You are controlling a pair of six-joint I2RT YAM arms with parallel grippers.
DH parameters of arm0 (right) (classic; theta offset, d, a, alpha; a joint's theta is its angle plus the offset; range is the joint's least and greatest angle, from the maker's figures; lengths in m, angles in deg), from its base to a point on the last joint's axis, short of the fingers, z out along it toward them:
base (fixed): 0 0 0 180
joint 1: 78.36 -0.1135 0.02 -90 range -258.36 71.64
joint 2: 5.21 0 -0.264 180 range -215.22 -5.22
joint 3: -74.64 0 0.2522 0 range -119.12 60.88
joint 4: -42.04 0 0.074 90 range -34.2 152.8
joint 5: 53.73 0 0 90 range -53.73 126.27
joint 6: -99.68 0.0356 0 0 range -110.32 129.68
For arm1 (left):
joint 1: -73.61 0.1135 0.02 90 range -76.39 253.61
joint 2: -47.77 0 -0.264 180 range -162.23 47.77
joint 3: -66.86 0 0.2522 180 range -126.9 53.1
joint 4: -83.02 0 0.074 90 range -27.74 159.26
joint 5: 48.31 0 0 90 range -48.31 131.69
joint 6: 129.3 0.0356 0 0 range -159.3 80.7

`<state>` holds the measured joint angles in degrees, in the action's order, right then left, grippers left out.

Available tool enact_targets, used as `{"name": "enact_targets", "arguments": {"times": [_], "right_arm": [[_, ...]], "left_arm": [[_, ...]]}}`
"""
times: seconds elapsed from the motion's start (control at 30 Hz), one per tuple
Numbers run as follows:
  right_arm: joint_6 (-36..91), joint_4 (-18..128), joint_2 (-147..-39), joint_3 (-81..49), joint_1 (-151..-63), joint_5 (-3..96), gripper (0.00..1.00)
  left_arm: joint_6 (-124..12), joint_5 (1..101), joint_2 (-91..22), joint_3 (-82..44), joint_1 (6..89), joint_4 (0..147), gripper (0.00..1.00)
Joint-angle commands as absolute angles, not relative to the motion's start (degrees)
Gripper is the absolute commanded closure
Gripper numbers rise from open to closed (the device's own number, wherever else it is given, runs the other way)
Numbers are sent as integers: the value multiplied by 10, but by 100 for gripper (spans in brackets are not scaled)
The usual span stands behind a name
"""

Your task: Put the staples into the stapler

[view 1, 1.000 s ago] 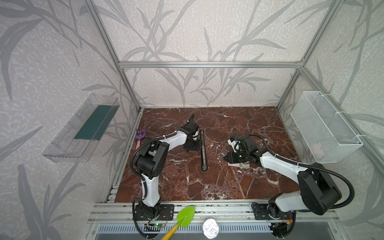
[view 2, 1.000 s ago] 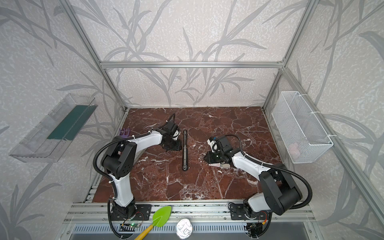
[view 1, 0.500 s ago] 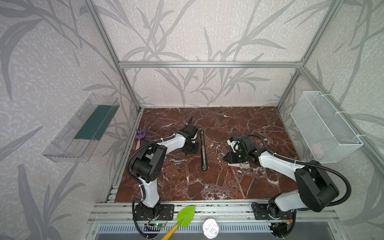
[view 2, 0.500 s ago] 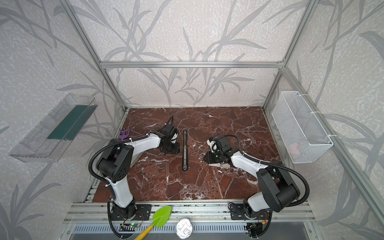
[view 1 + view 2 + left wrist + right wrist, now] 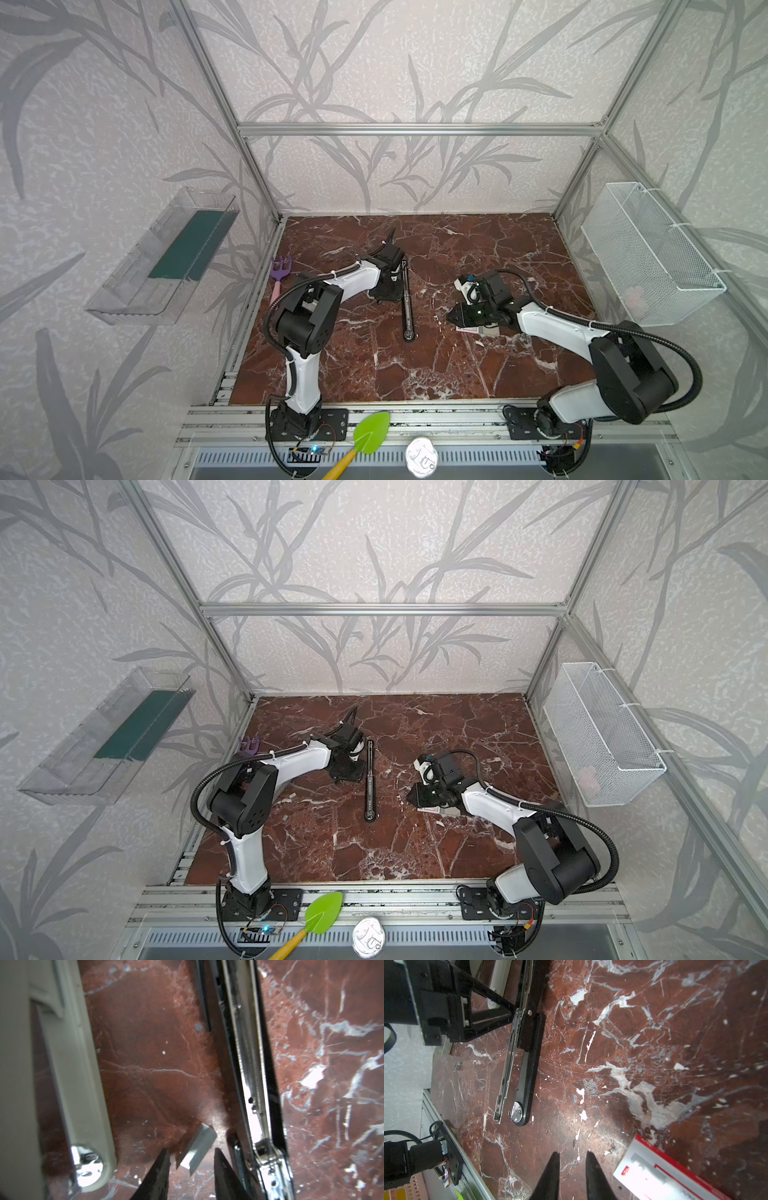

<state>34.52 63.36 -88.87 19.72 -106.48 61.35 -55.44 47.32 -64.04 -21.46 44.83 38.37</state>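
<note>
- While the left claw (image 5: pixel 191 1152) stands with its jaws apart on either side of a short silver staple strip (image 5: pixel 197 1144), the wrist view does not show either pad pressing on it. I judge the strip bracketed, not yet gripped.
- That strip lies flat on the counter (image 5: pixel 145 1053), just beside the hinge end of the stapler (image 5: pixel 251 1068). The beige stapler (image 5: pixel 79 1076) lies further off on the strip's other side.
- The stapler is folded open and flat. In both top views its long axis runs from the back of the counter toward the front, near the middle.
- The strip's long axis sits askew to the silver rail. By my judgement the coming move turns on that angle: once lifted, the strip needs turning until it lines up with the rail before it goes down.
- The left arm is plainly the nearer, with its claw right at the stapler's hinge.
- The right claw (image 5: pixel 573 1160) hovers low over bare counter, well apart from the stapler. Its jaws stand a narrow gap apart and hold nothing.
- Just beside the right claw lies the white box (image 5: pixel 664 1176) with a red mark. Glare hides whether more staples sit in it.
</note>
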Motion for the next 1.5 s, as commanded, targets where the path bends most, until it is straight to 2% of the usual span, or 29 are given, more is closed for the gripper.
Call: {"name": "enact_targets", "arguments": {"times": [0.0,0.43,1.1,1.47], "right_arm": [[346,627,-894,194,-1064,618,75],[349,622,-891,202,-1065,620,75],[352,614,-893,206,-1063,620,75],[356,609,-889,208,-1063,620,75]], "left_arm": [[-533,446,-651,-225,438,351,65],[-490,437,-662,-239,429,348,59],[-506,454,-650,-207,421,341,77],[-514,451,-613,-192,422,341,81]]}}
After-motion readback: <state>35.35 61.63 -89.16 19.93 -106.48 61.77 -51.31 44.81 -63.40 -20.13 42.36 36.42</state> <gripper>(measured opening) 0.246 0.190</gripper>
